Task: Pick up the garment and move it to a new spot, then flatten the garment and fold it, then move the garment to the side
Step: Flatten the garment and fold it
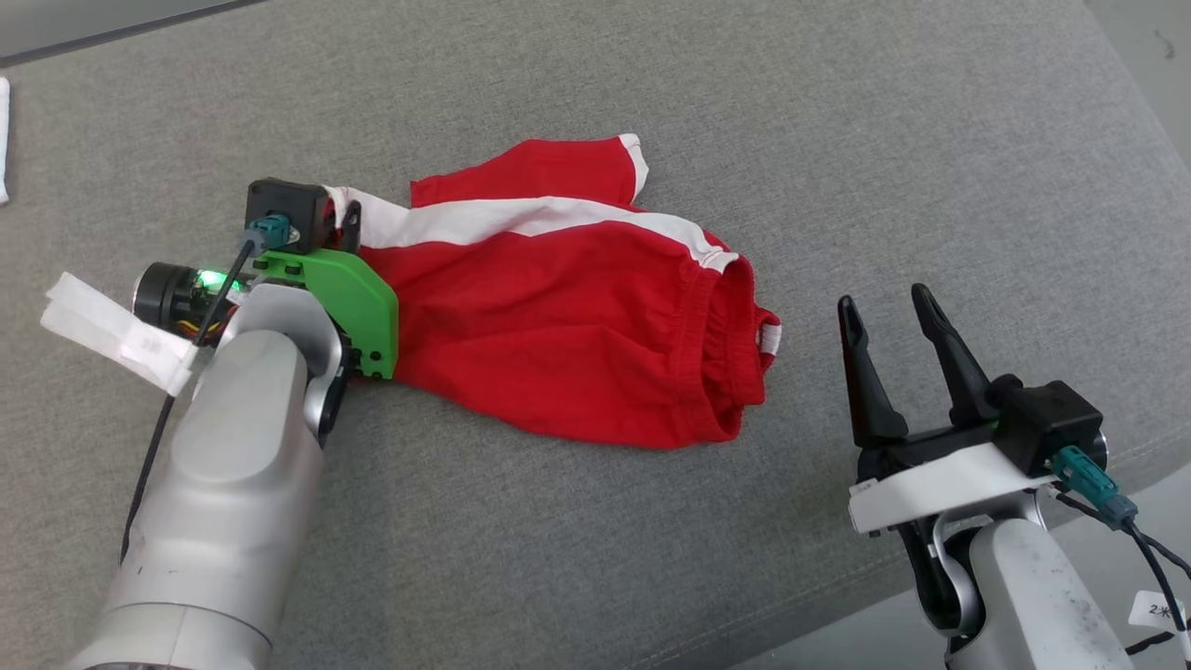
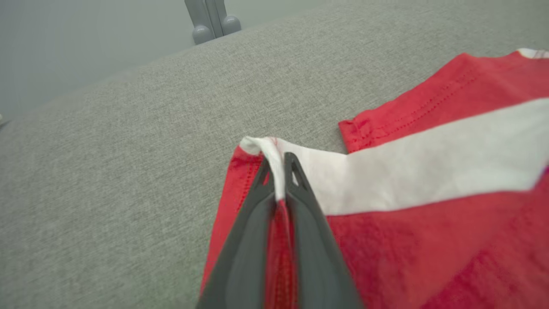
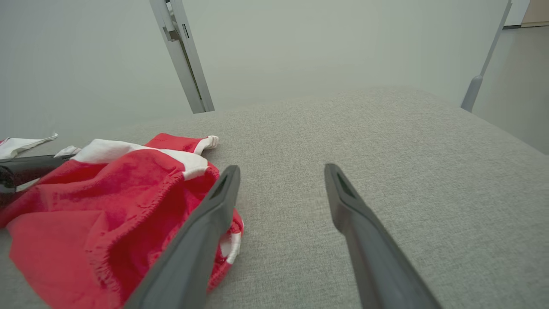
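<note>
The garment (image 1: 558,316) is a pair of red shorts with a white side stripe, lying crumpled on the grey cushion (image 1: 651,112). My left gripper (image 2: 279,161) is shut on the garment's leg hem (image 2: 266,148) at its left end, pinching the white stripe's corner between both fingers; in the head view the left gripper's tip shows just above its green bracket. My right gripper (image 1: 889,307) stands open to the right of the elastic waistband (image 1: 735,326), apart from it. In the right wrist view the garment (image 3: 107,206) lies left of my right gripper (image 3: 281,169).
The cushion's front right edge (image 1: 1070,502) drops off near my right arm. A red and white cloth (image 1: 3,140) lies at the far left edge. Grey posts (image 3: 182,56) stand beyond the cushion's far side. Bare cushion stretches behind and to the right of the garment.
</note>
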Motion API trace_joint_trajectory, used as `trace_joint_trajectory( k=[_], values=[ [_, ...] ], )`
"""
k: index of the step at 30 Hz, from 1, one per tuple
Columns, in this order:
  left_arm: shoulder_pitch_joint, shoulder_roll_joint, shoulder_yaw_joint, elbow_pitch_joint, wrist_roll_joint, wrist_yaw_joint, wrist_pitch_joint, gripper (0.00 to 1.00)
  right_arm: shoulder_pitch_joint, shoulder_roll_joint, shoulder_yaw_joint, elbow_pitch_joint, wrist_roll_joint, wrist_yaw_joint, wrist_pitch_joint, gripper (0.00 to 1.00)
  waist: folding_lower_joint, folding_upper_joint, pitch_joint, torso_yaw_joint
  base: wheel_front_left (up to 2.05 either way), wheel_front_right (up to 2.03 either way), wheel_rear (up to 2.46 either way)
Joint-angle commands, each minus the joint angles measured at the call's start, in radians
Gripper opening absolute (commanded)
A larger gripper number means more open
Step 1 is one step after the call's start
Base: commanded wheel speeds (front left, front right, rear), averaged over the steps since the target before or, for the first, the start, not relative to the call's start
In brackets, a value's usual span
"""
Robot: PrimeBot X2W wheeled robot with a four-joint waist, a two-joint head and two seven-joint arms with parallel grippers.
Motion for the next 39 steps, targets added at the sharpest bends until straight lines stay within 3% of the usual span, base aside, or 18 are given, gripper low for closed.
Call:
trace_joint_trajectory(
  k=[1,11,19,24,28,33,39],
  values=[
    [-0.009,-0.002,-0.005,0.002,-0.006,-0.006,-0.018,0.00,-0.005,-0.001,-0.005,-0.001,0.002,0.000,-0.003,1.00,0.0000,0.0000,-0.014,0.018,0.00,0.00,0.00],
    [0.048,-0.021,-0.025,-0.114,-0.041,-0.029,-0.158,0.00,0.025,-0.002,-0.030,0.009,-0.019,0.000,-0.003,1.00,0.0000,0.0000,-0.101,0.109,0.00,0.00,0.00],
    [0.311,-0.014,-0.029,-0.482,-0.146,-0.045,-0.139,0.00,0.084,-0.002,-0.067,0.028,-0.051,0.000,-0.003,1.00,0.0000,0.0000,-0.186,0.185,0.00,0.00,0.00],
    [0.563,0.000,-0.021,-0.770,-0.201,0.003,-0.070,0.00,0.126,-0.002,-0.078,0.033,-0.067,0.000,-0.003,1.00,0.0000,0.0000,-0.215,0.207,0.00,0.00,0.00],
    [0.725,0.008,0.006,-0.897,-0.235,0.058,-0.033,0.00,0.149,-0.002,-0.083,0.037,-0.075,0.000,-0.003,1.00,0.0000,0.0000,-0.225,0.213,0.00,0.00,0.00],
    [0.830,0.004,0.022,-0.910,-0.273,0.091,-0.016,0.00,0.156,-0.002,-0.078,0.046,-0.081,0.000,-0.003,1.00,0.0000,0.0000,-0.236,0.212,0.00,0.00,0.00],
    [0.872,-0.004,0.055,-0.800,-0.315,0.109,-0.032,0.00,0.151,-0.002,-0.065,0.048,-0.085,0.000,-0.003,1.00,0.0000,0.0000,-0.240,0.201,0.00,0.00,0.00]
  ],
)
